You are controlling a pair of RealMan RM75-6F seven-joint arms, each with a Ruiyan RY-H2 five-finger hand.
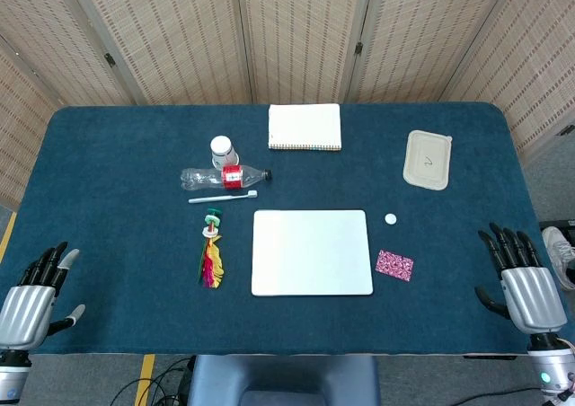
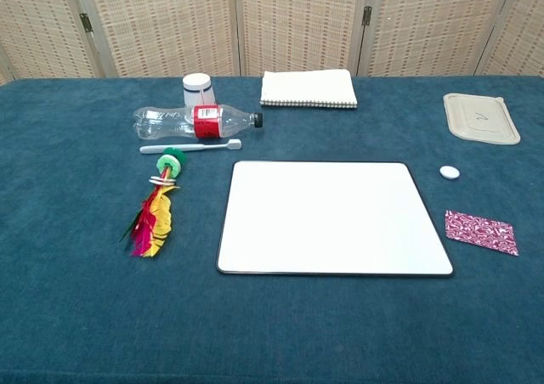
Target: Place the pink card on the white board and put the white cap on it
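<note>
Woven screens back a table covered in dark teal cloth [image 1: 108, 199]. Right hand [image 1: 526, 289] rests at the near right edge, fingers apart and straight, holding nothing. Left hand [image 1: 34, 300] sits at the near left corner, fingers loosely spread, also empty. Neither appears in the chest view.

Just inboard of the right hand lies the small pink patterned card [image 2: 481, 233], flat on the cloth, near the right edge of the flat white rectangular board [image 2: 331, 217] but apart from it. Long axis runs roughly left-right, its right end skewed slightly toward the robot. The small round white cap [image 2: 450, 172] sits on the cloth beyond the card, just off the board's far right corner.

Progress: nothing done, as I judge it. Board bare; card and cap both remain to be placed.
</note>
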